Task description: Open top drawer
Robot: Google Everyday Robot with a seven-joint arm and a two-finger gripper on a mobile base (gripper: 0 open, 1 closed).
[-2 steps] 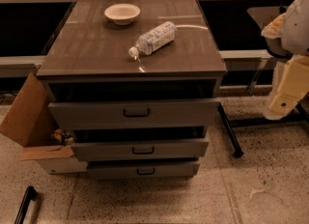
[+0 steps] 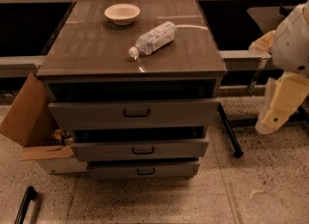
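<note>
The top drawer (image 2: 91,114) is the widest grey-brown front of the cabinet, with a small black bar handle (image 2: 136,113) at its centre. It stands pulled out a little, with a dark gap above its front under the cabinet top (image 2: 96,49). My gripper is in view. Its cream-coloured parts show at the right edge, to the right of the cabinet and apart from it.
Two narrower drawers, middle (image 2: 183,148) and bottom (image 2: 111,171), sit below, each slightly out. A plastic bottle (image 2: 153,37) lies on the cabinet top and a white bowl (image 2: 122,13) stands there. An open cardboard box (image 2: 26,117) stands at the left. A black leg (image 2: 229,133) slants at the right.
The cream arm parts at the right have shifted slightly lower. The drawers, bottle and bowl have not moved.
</note>
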